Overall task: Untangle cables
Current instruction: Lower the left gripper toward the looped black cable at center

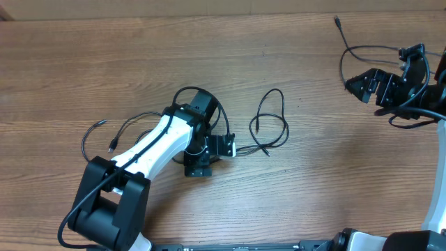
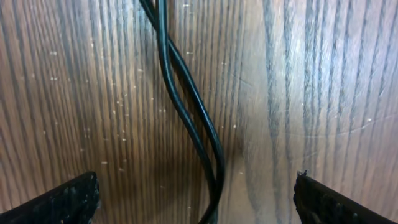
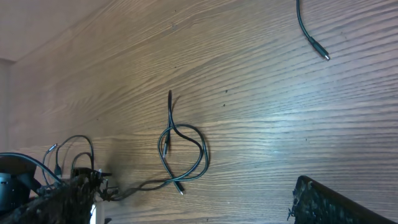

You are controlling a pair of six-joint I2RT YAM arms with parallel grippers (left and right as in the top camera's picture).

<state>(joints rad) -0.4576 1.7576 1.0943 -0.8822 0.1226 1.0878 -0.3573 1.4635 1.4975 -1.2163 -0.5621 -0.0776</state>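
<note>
The left gripper (image 2: 196, 191) hangs low over the table (image 2: 323, 74), its fingers (image 2: 65, 199) spread wide and holding nothing. 2 strands of the cables (image 2: 186, 106), twisted once around each other, run down the gap between the fingers, roughly centred. To pick well, I judge it should drop until both fingertips touch the wood either side of the strands, close on them near the twist, then lift gently so the loop (image 1: 272, 125) beyond the fingers opens rather than tightens. The right gripper (image 3: 196, 186), also wide and empty, sits well apart from the loop; it could pin a plug end (image 3: 180, 190) while the left pulls.
</note>
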